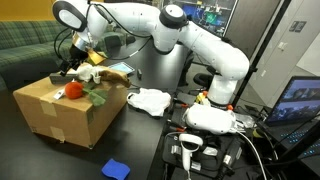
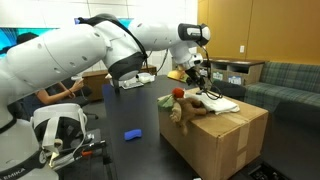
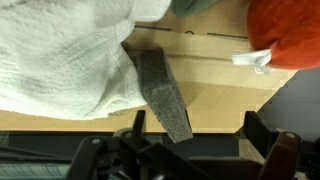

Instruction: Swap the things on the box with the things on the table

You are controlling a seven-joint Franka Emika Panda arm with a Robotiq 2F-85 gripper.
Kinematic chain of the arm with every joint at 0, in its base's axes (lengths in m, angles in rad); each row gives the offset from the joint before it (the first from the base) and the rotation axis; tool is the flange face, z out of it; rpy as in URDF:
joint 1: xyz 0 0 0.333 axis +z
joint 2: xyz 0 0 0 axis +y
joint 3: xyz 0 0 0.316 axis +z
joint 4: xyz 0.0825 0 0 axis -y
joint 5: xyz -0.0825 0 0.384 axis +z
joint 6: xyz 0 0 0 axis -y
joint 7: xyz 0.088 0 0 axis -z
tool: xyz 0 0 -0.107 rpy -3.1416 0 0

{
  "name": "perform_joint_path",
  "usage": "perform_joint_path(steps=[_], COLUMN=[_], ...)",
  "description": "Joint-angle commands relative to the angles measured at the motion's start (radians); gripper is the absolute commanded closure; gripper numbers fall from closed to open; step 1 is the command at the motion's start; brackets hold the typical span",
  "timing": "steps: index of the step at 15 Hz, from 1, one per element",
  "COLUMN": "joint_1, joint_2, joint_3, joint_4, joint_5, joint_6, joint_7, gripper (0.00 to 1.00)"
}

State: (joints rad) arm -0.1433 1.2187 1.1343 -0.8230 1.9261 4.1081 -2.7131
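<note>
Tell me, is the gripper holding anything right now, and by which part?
Nothing is held: the gripper hangs open above the box, jaws empty.

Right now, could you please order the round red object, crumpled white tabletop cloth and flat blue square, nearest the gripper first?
Exterior view:
1. Round red object, on cardboard box.
2. Crumpled white cloth, beside it.
3. Flat blue square, table front.

desk (image 1: 140,140): black flat top, in both exterior views
box (image 1: 60,115): brown cardboard, stands directly on desk
white cloth (image 1: 150,99): crumpled, on desk just beside box
blue piece (image 1: 116,169): small, flat, on desk, apart from box
</note>
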Motion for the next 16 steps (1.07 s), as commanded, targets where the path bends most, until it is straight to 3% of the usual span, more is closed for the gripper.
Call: perform_joint_path(steps=[1,11,13,16], joint_1=[-0.020,-0.034,-0.041,-0.048], joint_2=[0.033,0.105,0.108,0.106], joint_3=[0.070,0.112,0.121,0.133], joint_4=[0.005,0.036,0.030,0.027], joint_5=[-0.049,-0.102,-0.105,-0.112], joint_6=[0.008,0.027,0.031,0.033], joint_7=[-0.040,-0.041,-0.041,-0.041], gripper=[0.00,0.00,0.26,0.49])
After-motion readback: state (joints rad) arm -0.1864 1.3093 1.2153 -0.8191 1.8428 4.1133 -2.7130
